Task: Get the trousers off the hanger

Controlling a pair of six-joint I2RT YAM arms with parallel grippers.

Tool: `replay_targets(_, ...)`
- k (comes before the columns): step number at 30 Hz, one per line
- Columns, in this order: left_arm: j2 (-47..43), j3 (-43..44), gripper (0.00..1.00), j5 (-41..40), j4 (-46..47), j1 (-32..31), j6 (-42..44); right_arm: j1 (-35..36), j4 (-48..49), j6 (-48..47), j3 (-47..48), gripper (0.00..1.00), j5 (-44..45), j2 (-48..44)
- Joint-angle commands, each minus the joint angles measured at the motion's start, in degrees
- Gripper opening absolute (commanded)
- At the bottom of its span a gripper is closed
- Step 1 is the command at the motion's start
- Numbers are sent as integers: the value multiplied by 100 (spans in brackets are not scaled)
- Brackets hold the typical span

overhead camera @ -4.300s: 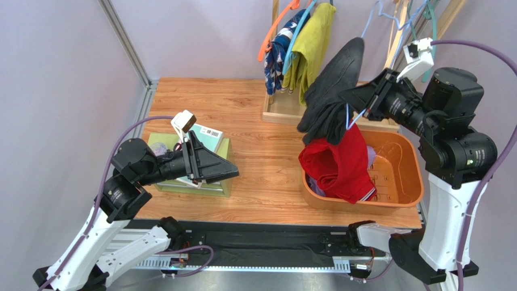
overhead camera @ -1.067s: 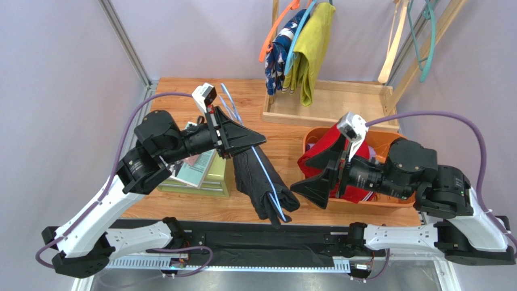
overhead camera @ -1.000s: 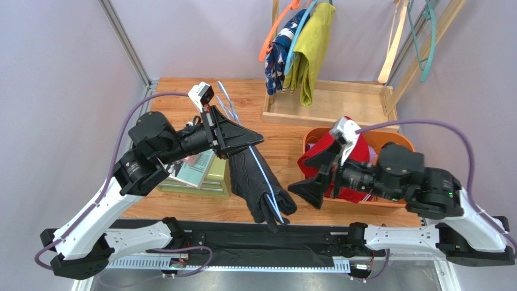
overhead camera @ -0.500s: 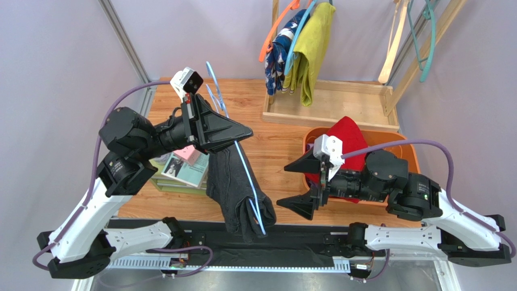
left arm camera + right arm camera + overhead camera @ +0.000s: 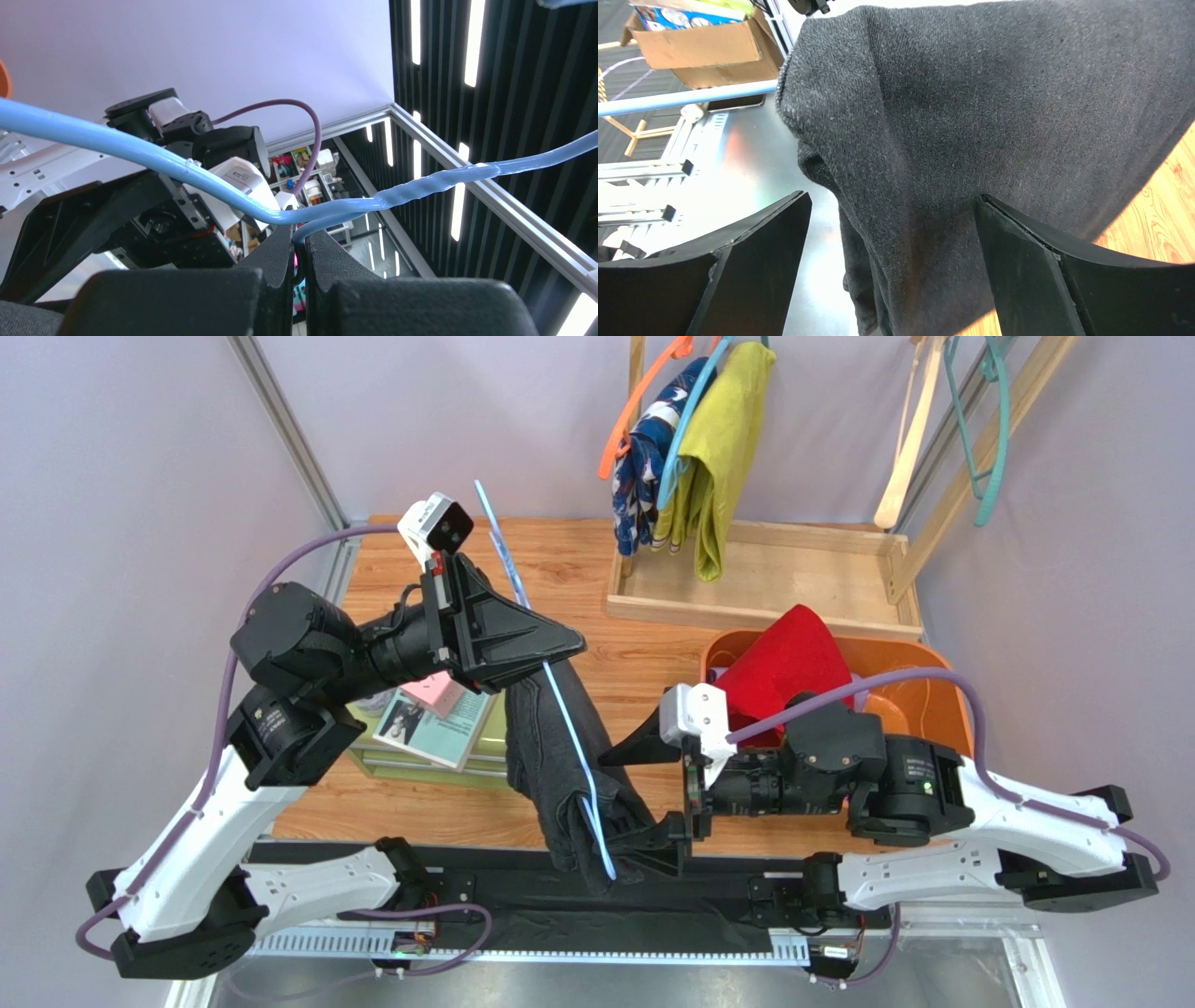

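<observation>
My left gripper [image 5: 568, 637] is shut on the wire of a light blue hanger [image 5: 561, 707] and holds it up over the table's front. Black trousers [image 5: 554, 770] are draped over the hanger and hang toward the near edge. In the left wrist view the closed jaws pinch the blue hanger [image 5: 210, 189]. My right gripper [image 5: 643, 798] is open, its fingers either side of the lower part of the black trousers [image 5: 990, 105]. The cloth fills the gap of the right gripper [image 5: 892, 266]; whether the pads touch it I cannot tell.
An orange basket [image 5: 940, 686] at the right holds red trousers [image 5: 786, 665]. A wooden rack [image 5: 786, 574] at the back carries navy patterned trousers [image 5: 648, 455] and yellow-green trousers [image 5: 723, 434] on hangers. Empty hangers [image 5: 989, 420] hang far right. Books on a green box [image 5: 435, 735] lie under the left arm.
My right arm has swung left from the basket and its open fingers now straddle the hanging black trousers. The left gripper has closed on the hanger and is raised clearly higher.
</observation>
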Motion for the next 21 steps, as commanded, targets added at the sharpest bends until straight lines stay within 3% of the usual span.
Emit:
replay_targets(1,-230,193,0,-48,562,23,-219,170,580,-143,88,90,479,-47)
replay_targets(6,-362,87,0,-92,518,23,-219,188,528,-134,175,83,884,41)
replay_targets(12,-441,-18,0,172,720,23,-281,188,229,-134,378,59,981,128)
replay_targets(13,-450,-36,0,198,755,23,-281,188,229,-134,395,46,989,137)
replay_targets(15,-485,-97,0,356,887,23,-290,197,194,-134,474,31,1007,181)
replay_targets(16,-485,-124,0,426,913,23,-307,197,89,-134,535,16,1051,207)
replay_targets(19,-555,-211,0,725,914,23,-299,197,-227,-152,852,0,1253,322)
replay_targets(21,-669,-352,0,761,888,23,-263,188,-359,-160,1019,0,1402,313)
